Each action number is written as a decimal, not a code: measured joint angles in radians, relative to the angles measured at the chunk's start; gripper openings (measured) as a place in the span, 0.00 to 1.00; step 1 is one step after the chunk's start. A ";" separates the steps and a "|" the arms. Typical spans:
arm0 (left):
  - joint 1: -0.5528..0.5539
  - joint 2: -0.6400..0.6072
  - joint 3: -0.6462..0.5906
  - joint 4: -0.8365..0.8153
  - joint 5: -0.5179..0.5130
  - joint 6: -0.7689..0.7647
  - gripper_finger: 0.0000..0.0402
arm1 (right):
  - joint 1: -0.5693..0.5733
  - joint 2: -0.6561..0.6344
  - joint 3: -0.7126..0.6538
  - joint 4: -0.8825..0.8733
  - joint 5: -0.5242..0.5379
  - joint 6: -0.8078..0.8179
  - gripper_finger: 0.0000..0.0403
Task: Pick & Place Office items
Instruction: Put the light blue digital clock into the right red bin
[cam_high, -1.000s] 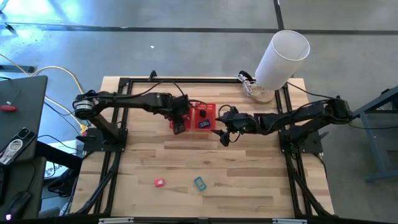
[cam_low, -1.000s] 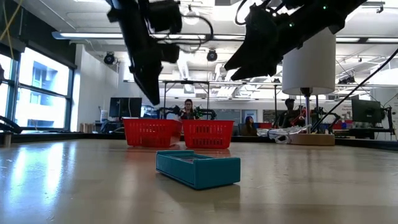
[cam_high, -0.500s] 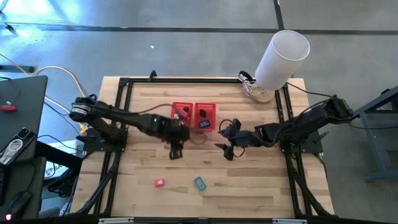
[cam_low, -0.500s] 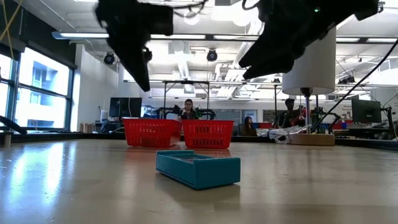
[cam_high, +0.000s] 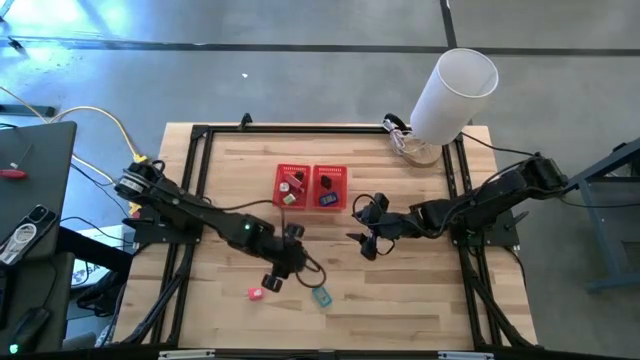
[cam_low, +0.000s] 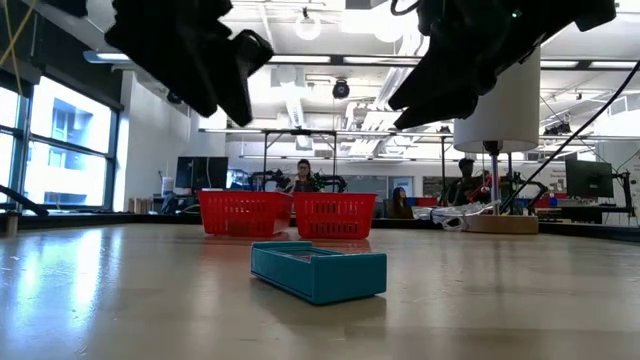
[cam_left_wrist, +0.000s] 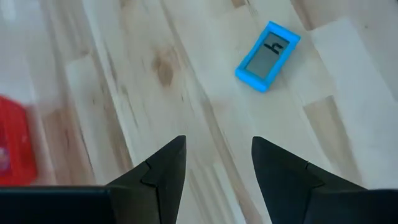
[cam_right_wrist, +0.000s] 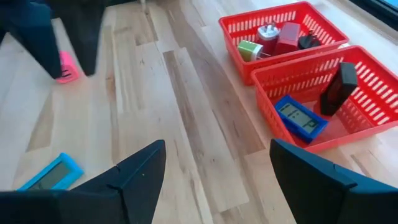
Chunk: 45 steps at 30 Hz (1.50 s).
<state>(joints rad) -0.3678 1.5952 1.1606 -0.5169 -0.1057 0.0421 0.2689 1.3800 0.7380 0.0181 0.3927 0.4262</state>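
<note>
A teal item (cam_high: 322, 296) (cam_left_wrist: 267, 56) and a red-pink item (cam_high: 255, 294) (cam_right_wrist: 65, 70) lie flat on the wooden table near its front edge. My left gripper (cam_high: 272, 282) (cam_left_wrist: 217, 165) hovers open above the bare wood between them and holds nothing. My right gripper (cam_high: 365, 243) (cam_right_wrist: 214, 177) is open and empty over the table's middle, right of the red mesh basket (cam_high: 311, 168). One basket compartment holds a dark blue item (cam_right_wrist: 300, 118) and a black item (cam_right_wrist: 339, 81). The other holds a green item (cam_right_wrist: 250, 50), a pale pink one (cam_right_wrist: 268, 31) and others.
A big white cylinder (cam_high: 455, 88) stands at the table's far right corner beside a coil of white cable (cam_high: 403, 140). Black frame rails (cam_high: 190, 200) run along the table's left and right sides. Bare wood lies between the basket and the two loose items.
My left gripper has swung from over the basket toward the table's near edge, rolling as it went, and now hangs between the red-pink and teal items, its gap unchanged. My right gripper has drifted a little toward the near edge, then held still. No item has moved.
</note>
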 joint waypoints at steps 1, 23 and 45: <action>-0.003 0.012 -0.002 0.018 -0.001 0.024 0.43 | 0.007 0.000 0.000 0.000 0.000 0.003 0.69; -0.015 0.198 -0.005 0.262 0.070 0.034 0.74 | 0.171 0.000 0.000 0.052 0.057 0.069 0.69; 0.053 0.217 -0.290 0.807 0.329 0.141 0.82 | 0.238 0.000 0.000 0.062 0.106 0.071 0.69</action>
<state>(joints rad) -0.3152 1.8122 0.8711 0.2906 0.2231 0.1827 0.5066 1.3800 0.7380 0.0802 0.4990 0.4973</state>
